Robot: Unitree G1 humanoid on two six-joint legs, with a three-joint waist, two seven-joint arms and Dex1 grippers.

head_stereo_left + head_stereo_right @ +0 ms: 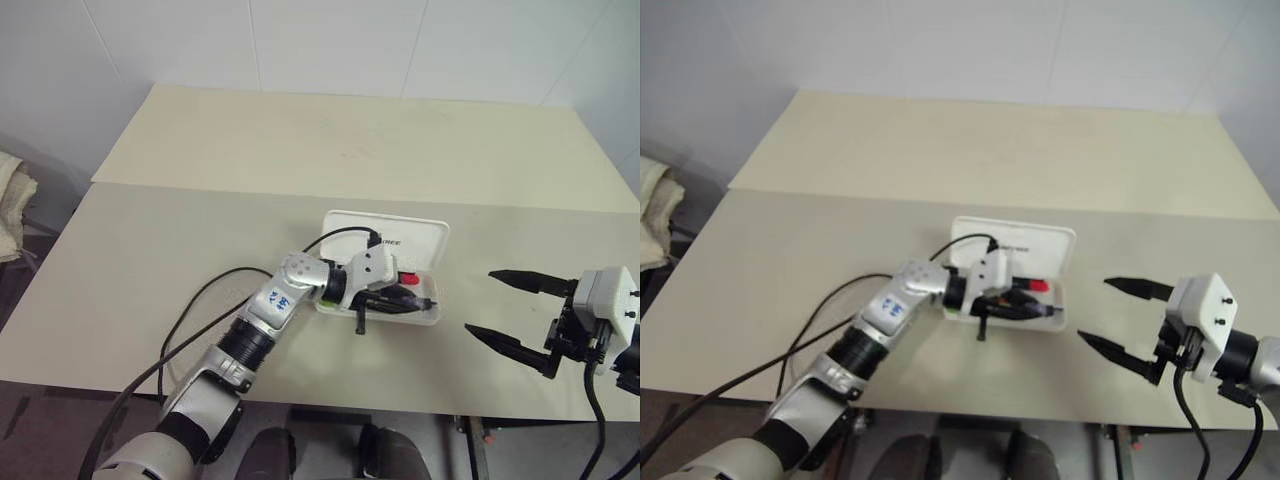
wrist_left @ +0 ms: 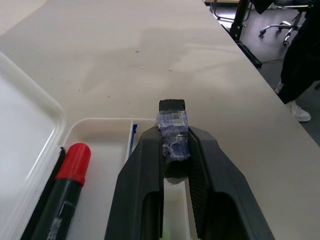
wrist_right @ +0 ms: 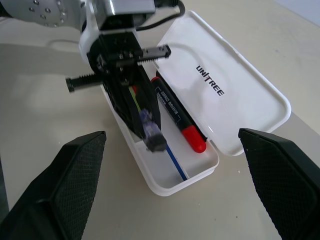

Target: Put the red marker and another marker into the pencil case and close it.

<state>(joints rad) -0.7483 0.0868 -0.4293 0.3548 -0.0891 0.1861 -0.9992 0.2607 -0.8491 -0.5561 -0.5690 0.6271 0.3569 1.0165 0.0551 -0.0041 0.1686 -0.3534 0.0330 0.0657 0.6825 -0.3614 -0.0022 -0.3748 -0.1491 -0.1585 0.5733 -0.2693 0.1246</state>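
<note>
Beige table (image 1: 150, 260), open pencil case (image 3: 235, 95) lettered "UNITREE", left gripper (image 3: 150, 131) gripping another marker (image 2: 172, 135), right gripper (image 1: 505, 310) wide

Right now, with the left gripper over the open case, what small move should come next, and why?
Probably lower the left gripper a little and open it. It is shut on a second marker with a dark tip, hanging over the tray of the open case, beside the red marker already lying inside.

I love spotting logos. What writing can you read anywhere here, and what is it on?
"UNITREE": dark letters on the open lid of the white case.
Red marker: white print along its barrel, too small to read.
Left arm's blue-marked sticker: too blurred to read.
</note>
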